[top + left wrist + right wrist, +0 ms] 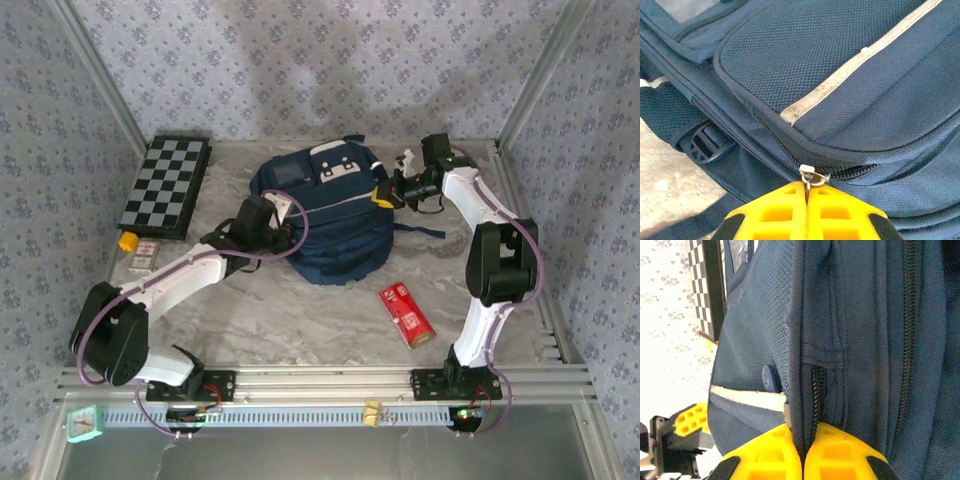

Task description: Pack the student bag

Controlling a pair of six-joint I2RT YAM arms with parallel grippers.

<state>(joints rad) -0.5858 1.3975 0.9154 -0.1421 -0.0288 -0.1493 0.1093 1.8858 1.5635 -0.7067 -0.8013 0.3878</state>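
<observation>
The navy student bag [325,215] lies flat in the middle of the table, white patches toward the back. My left gripper [283,212] is at its left side, shut on the metal zipper pull [813,176] of a front pocket; the zip beside the pull is slightly parted. My right gripper [384,194] is at the bag's right edge, shut on a fold of bag fabric [801,390] next to a zipper seam. The white stripe [850,70] runs across the pocket in the left wrist view.
A folded checkered chessboard [166,185] lies at the back left. A small yellow object [127,241] and a red-and-white card box [146,255] sit in front of it. A red packet [406,312] lies at the front right. Frame posts stand at the corners.
</observation>
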